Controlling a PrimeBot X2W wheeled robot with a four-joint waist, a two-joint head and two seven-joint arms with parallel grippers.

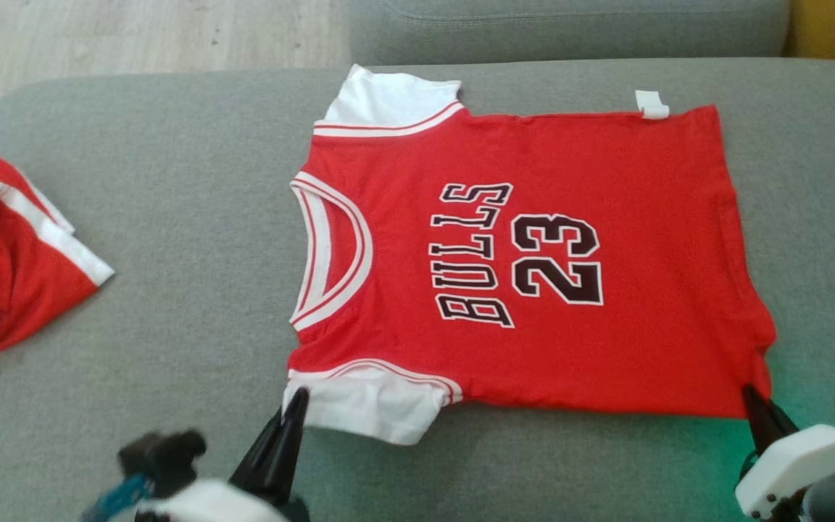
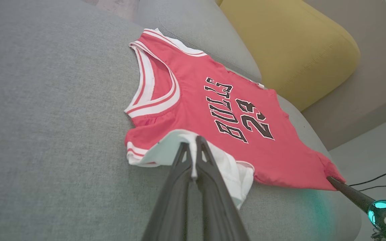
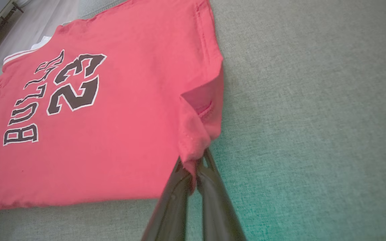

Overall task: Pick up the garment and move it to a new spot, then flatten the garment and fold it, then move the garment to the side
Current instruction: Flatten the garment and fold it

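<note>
Both our grippers are clamped on the jersey (image 1: 403,239) at its near edge: left gripper (image 1: 296,397) on the white sleeve (image 1: 367,406), right gripper (image 1: 749,391) on the hem corner (image 1: 757,359). Beyond them we see it spread flat on the grey cushion (image 1: 171,341), collar to our left; another red garment (image 1: 4,275) lies crumpled well apart.
</note>
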